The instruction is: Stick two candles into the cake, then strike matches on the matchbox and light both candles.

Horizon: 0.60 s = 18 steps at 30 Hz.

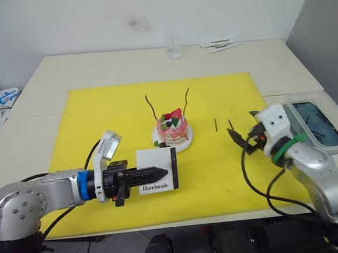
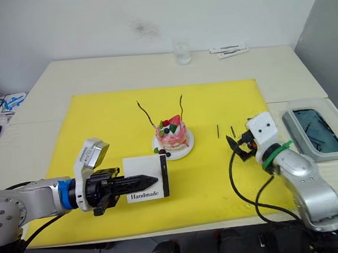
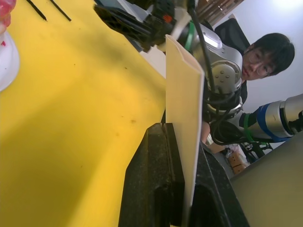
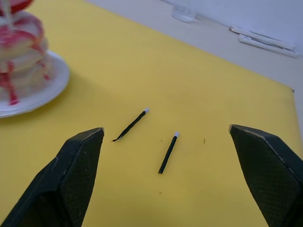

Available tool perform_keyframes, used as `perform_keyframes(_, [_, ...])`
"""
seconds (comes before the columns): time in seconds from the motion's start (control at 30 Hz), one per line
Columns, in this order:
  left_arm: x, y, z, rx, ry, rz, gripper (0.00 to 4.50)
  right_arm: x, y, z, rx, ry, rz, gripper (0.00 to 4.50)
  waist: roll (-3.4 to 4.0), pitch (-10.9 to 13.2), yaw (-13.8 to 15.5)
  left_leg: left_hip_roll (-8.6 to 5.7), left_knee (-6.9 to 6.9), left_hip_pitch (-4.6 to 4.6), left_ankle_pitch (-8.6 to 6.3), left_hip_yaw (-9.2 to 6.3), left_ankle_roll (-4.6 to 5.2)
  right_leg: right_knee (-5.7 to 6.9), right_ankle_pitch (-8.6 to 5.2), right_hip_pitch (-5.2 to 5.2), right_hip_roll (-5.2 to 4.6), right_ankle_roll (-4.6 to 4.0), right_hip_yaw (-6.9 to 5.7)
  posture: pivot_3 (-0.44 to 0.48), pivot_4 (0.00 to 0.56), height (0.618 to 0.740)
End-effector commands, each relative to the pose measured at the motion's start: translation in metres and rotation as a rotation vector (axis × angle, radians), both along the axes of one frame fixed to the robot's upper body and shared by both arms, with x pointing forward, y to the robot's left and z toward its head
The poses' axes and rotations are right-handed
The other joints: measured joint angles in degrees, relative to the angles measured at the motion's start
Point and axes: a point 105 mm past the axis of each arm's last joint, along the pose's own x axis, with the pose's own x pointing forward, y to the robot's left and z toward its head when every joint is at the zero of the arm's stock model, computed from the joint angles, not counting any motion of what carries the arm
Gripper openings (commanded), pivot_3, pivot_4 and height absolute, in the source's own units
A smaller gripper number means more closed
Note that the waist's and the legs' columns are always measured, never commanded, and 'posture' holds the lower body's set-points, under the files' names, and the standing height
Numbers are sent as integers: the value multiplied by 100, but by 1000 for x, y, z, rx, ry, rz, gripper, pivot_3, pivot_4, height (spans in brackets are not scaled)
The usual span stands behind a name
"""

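Head views: the cake sits on its small white plate at the middle of the yellow mat, with both candles already standing in it, leaning apart. In front of the cake and to its left, the left gripper is clamped on the matchbox, holding it upright with the "Handmade" face toward the camera and the black strip on the edge nearer the cake. To the cake's right, the two matches lie on the mat, and the right gripper hangs just beyond them with its fingers spread.

Left wrist view: the matchbox shows edge-on, pinched between the two black fingers near its lower end. A person watches from beyond the table.

Right wrist view: both matches lie side by side, a little apart, between the wide-open fingers, pale heads pointing away, the cake's plate off to one side.

The matches look very light, stiff and thin, flat on the mat, so they may roll or slip away under a closing finger. I would pinch one across its middle or tail end, leaving the head free for striking, and squeeze gently, since so thin a stick probably snaps easily.
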Motion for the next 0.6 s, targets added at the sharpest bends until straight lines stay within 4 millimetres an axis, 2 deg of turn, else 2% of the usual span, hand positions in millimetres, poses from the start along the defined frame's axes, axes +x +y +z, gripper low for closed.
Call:
perform_keyframes(0.03, [0,-1,6,-15,-34,0,0,13,0,5,5,-23,-71,4451,0,0,0,0,0,-3,0,0,0,0,0,-3,0,-1,-1,0,150,740])
perform_keyframes(0.23, [-2,-2,4,-19,-36,2,0,33,-1,-4,35,-2,-140,4451,0,0,-1,0,1,-17,0,0,0,-3,16,-12,0,-28,-1,0,150,740])
perform_keyframes(0.6, [-3,-2,3,-24,-35,7,0,46,-7,-20,85,15,-186,4451,1,-1,-4,3,5,-20,0,0,1,5,18,-19,5,-30,-2,0,150,740])
